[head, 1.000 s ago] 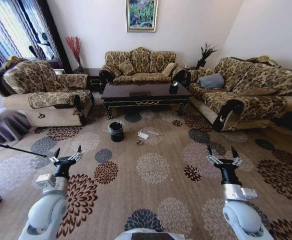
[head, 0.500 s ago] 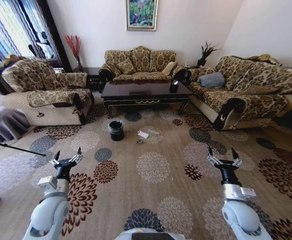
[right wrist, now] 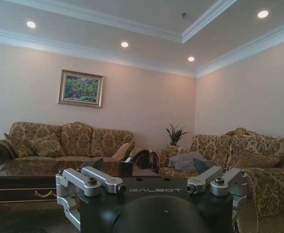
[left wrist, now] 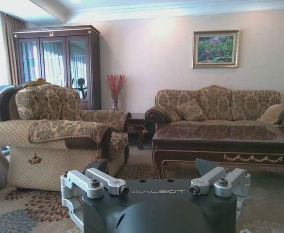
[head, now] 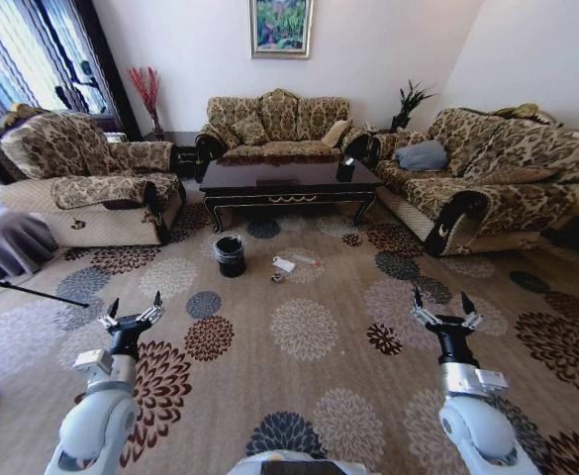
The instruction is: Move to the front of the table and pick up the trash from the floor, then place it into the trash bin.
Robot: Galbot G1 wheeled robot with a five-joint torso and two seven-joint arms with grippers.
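The dark brown table [head: 287,183] with gold trim stands ahead in front of the sofa; the left wrist view shows the table [left wrist: 229,143] too. On the carpet before it lies the trash: a white paper piece [head: 284,265], a clear bottle [head: 307,261] and a small dark ball [head: 276,279]. The round black trash bin [head: 230,256] stands just left of them. My left gripper [head: 134,309] and right gripper [head: 442,307] hang open and empty near me, well short of the trash.
An armchair [head: 86,178] stands at the left, a long sofa [head: 487,178] at the right, another sofa [head: 279,129] behind the table. A black box [head: 344,170] sits on the table's right end. Flowered carpet [head: 304,332] lies open between me and the trash.
The whole head view has shifted slightly, with the room drawing a little nearer; the camera has moved. Both arms keep their pose.
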